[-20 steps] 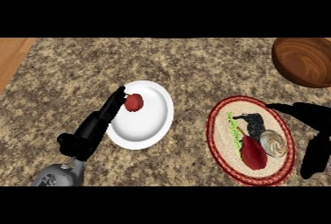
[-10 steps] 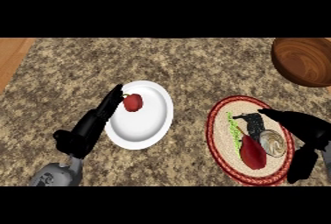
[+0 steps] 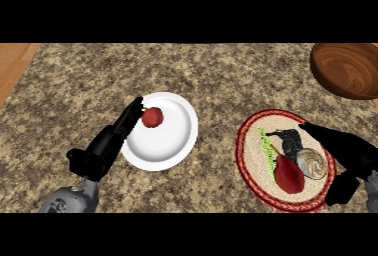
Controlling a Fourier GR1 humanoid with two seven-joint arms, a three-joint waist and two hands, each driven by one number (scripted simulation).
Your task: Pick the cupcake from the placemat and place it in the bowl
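The cupcake stands upright on the round woven placemat with a red rim, at the right. It has pale frosting. My right hand is open over the placemat's right edge. Its fingers reach above the cupcake's frosting and its thumb hangs by the mat's lower right rim, with nothing held. The brown wooden bowl sits at the far right, cut by the view's edge. My left hand lies open with straight fingers along the left rim of a white plate.
On the white plate lies a small red round fruit, close to my left fingertips. A green streak and a black printed figure mark the placemat beside the cupcake. A wooden strip borders the granite counter at the far left.
My right hand has moved only a little and is still over the placemat and beside the cupcake. The left hand and the cupcake have not moved.
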